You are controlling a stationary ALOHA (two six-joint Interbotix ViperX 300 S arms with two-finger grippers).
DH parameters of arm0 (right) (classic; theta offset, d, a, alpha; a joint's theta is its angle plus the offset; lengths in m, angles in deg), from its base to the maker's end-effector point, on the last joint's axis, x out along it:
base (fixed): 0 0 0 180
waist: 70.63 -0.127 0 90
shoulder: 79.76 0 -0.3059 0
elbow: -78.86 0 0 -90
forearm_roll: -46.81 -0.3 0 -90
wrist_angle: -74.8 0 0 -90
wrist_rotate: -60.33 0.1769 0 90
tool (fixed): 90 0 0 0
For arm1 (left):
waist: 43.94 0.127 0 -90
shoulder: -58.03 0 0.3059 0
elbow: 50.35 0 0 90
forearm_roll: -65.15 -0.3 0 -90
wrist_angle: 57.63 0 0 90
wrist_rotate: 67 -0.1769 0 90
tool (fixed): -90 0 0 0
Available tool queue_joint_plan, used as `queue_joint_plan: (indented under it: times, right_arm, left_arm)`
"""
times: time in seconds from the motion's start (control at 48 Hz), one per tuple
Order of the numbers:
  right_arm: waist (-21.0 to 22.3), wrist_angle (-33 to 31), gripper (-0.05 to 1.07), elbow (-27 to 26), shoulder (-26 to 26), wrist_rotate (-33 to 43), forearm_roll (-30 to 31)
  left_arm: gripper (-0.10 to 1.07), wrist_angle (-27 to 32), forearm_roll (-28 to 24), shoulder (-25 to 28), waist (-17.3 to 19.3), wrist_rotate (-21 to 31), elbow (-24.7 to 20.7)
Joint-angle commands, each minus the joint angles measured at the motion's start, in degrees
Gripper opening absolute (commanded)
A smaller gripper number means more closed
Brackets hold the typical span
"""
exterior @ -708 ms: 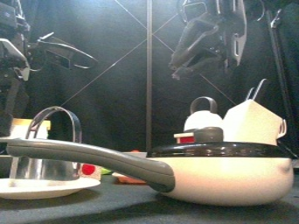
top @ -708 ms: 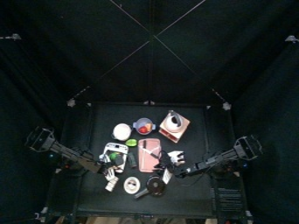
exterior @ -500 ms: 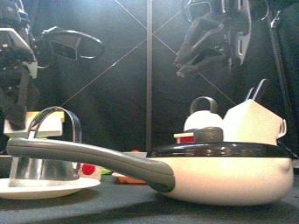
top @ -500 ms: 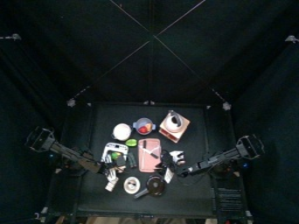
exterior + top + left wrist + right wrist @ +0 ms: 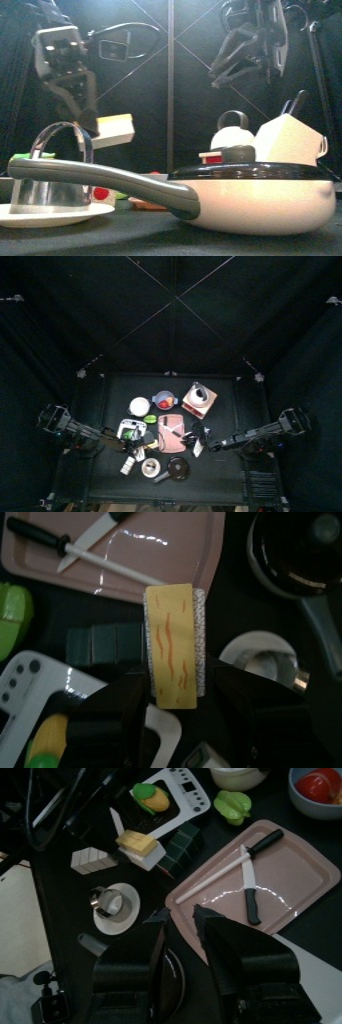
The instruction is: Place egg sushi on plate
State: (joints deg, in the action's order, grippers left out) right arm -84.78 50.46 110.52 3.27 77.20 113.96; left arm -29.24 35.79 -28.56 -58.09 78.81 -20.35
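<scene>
The left gripper (image 5: pixel 171 697) pinches the egg sushi (image 5: pixel 175 643) between its two jaws, a yellow slab of egg on white rice, and in the front view the piece (image 5: pixel 114 130) now hangs in the air well above the bench; in the earlier front pictures no sushi showed there and the left arm stood further towards the left edge, so it has swung inward with its load. From above, the left gripper (image 5: pixel 130 433) sits over the bench's left half, just beside the pink cutting board (image 5: pixel 173 433). In the left wrist view, a knife (image 5: pixel 110 562) lies on that cutting board (image 5: pixel 147 547) beyond the sushi. The white plate (image 5: pixel 51 214) rests at the front-left corner in the front view, below the sushi and apart from it. A white saucepan (image 5: pixel 254 195) with a long handle stands near the front edge. The right gripper (image 5: pixel 181 918) hovers over the right side; its jaws stand apart with nothing between them, and it has drawn back slightly towards the right edge.
</scene>
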Motion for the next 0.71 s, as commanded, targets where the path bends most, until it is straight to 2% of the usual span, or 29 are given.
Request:
queue_joint_plan:
  times: [0.0, 0.062, 0.312, 0.688]
  right_arm:
    - [0.4, -0.1, 0.68, -0.3, -1.8, 0.0, 0.1]
    - [0.5, -0.1, 0.68, 0.0, -2.2, -0.1, -0.1]
    - [0.5, -1.6, 0.68, 2.2, -4.9, -0.4, -3.5]
    - [0.5, -3.4, 0.68, 6.7, -9.9, -0.4, -7.2]
  left_arm:
    - [0.63, -2.7, -0.4, 2.6, 2.8, 0.1, -4.0]
    - [0.63, -4.3, -0.4, 5.0, 4.7, 0.1, -5.7]
    - [0.63, -10.9, -0.1, 12.0, 8.3, 0.1, -10.5]
    - [0.63, -12.5, 0.8, 18.1, 10.1, 0.0, -14.5]
